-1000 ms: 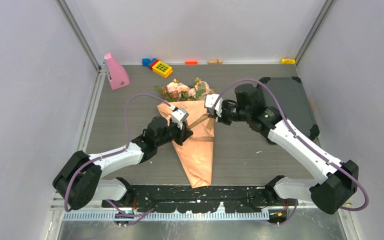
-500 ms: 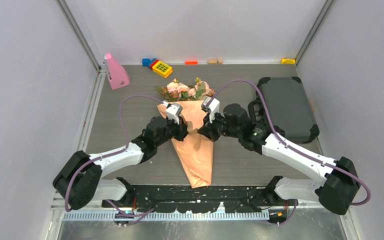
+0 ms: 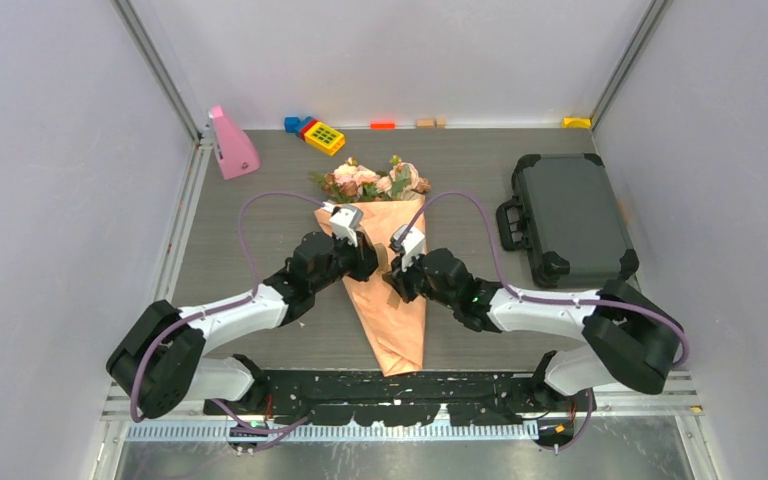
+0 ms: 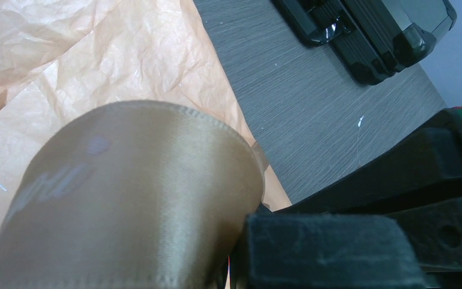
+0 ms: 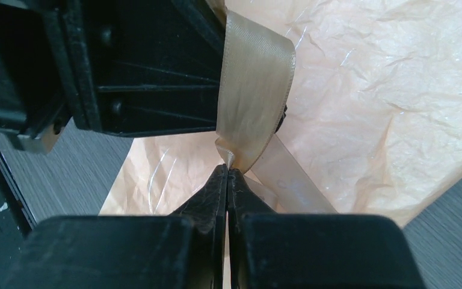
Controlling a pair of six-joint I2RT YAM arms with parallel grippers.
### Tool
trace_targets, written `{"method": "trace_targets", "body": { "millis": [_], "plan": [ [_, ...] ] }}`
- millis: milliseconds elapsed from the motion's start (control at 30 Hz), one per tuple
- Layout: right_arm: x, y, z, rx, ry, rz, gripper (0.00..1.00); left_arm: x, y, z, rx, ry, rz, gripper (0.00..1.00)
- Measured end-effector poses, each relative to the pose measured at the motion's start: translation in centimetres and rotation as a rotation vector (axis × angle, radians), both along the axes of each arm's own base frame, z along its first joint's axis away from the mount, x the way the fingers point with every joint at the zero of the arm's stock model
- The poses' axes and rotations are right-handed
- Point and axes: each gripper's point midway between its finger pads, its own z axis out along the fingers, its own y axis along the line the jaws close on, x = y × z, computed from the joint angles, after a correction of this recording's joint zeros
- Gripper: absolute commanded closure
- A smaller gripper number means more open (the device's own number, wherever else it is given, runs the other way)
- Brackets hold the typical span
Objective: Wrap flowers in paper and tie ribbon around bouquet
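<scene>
The bouquet lies flat on the table, its peach-orange paper (image 3: 397,325) cone pointing at me and the pink flowers (image 3: 370,182) at its far end. Both grippers meet over the cone's middle. My left gripper (image 3: 364,264) is shut on the tan ribbon (image 4: 126,198), whose shiny loop bulges out of the jaws and fills the left wrist view. My right gripper (image 5: 227,171) is shut, its tips pinching the lower fold of that same ribbon (image 5: 254,90) loop right beside the left gripper's black body (image 5: 144,66). From above, the right gripper (image 3: 393,281) sits just right of the left one. A flat ribbon strip (image 5: 292,177) runs across the paper (image 5: 385,90).
A black hard case (image 3: 565,215) lies at the right of the table. A pink cone-shaped object (image 3: 230,145) stands at the back left. A yellow toy (image 3: 324,136) and small coloured blocks (image 3: 383,125) lie along the back wall.
My right arm has swung left and toward me, from over the cone near the flowers to the cone's middle next to the left gripper. The left gripper has barely moved.
</scene>
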Motion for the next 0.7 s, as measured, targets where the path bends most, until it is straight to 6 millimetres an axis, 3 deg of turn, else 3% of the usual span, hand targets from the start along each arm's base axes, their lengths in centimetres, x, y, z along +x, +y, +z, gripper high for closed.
{"method": "trace_targets", "body": {
  "millis": [67,267,400,500,700],
  "plan": [
    [0.1,0.4,-0.5,0.019,0.013,-0.017,0.91,-0.1,-0.1,0.0,-0.003,0.002,-0.005,1.0],
    [-0.1,0.9,-2.8,0.039,0.083,-0.043,0.64,-0.5,-0.4,0.2,-0.011,0.004,-0.035,1.0],
    [-0.3,1.2,-2.7,0.053,0.095,-0.048,0.56,-0.5,-0.5,0.2,-0.013,0.003,-0.041,1.0],
    [-0.4,1.0,-1.6,0.075,0.09,-0.053,0.46,-0.6,-0.6,0.3,-0.014,-0.005,-0.049,1.0],
    [-1.3,-0.1,3.9,0.194,0.039,-0.059,0.32,-0.8,-0.3,0.6,-0.008,-0.034,-0.058,1.0]
  ]
}}
